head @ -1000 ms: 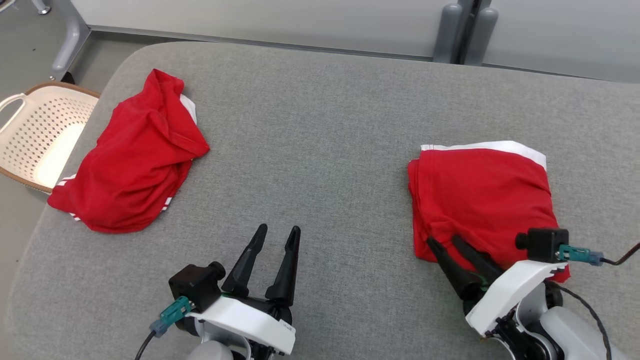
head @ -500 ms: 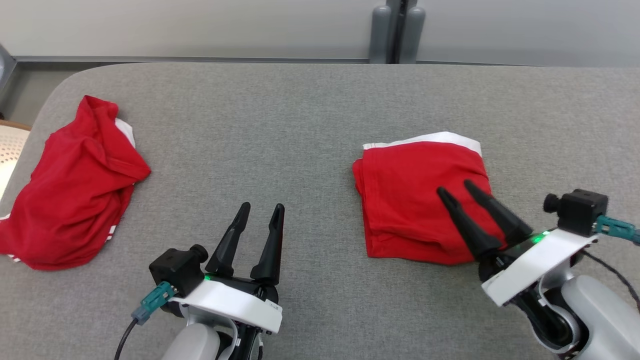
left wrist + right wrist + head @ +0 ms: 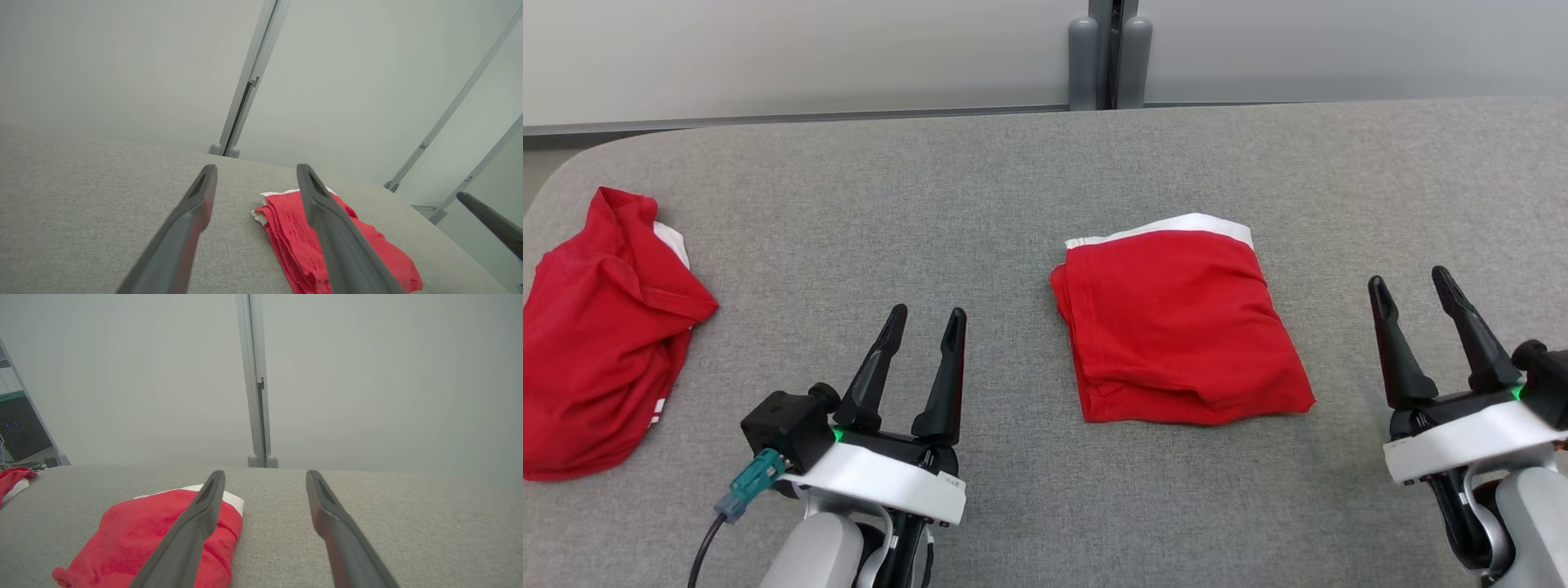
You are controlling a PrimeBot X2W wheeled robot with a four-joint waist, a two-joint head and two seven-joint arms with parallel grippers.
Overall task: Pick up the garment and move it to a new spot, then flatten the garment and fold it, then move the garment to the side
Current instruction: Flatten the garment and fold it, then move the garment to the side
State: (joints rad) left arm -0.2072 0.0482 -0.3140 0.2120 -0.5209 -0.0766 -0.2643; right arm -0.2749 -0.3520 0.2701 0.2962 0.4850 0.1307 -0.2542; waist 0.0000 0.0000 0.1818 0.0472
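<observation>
Nearest, left gripper [image 3: 929, 310] and right gripper [image 3: 1408, 276] gape empty over the grey table [image 3: 980, 204]. Between them lies the folded red jersey [image 3: 1176, 318]. Crumpled red shirt [image 3: 596, 327] at nine o'clock probably comes next: pinch a raised ridge.

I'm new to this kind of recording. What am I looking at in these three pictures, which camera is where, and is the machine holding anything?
It is a two-armed robot at a grey padded table. The wide picture comes from a camera on its head, looking down; the two dark forked shapes at the bottom are its left gripper and right gripper. The other two pictures come from cameras on each wrist, looking along that gripper's own fingers. On the table lie a folded red garment with a white edge, between the grippers, and a crumpled red garment at the robot's far left. Both grippers are open and hold nothing; neither touches the cloth.
</observation>
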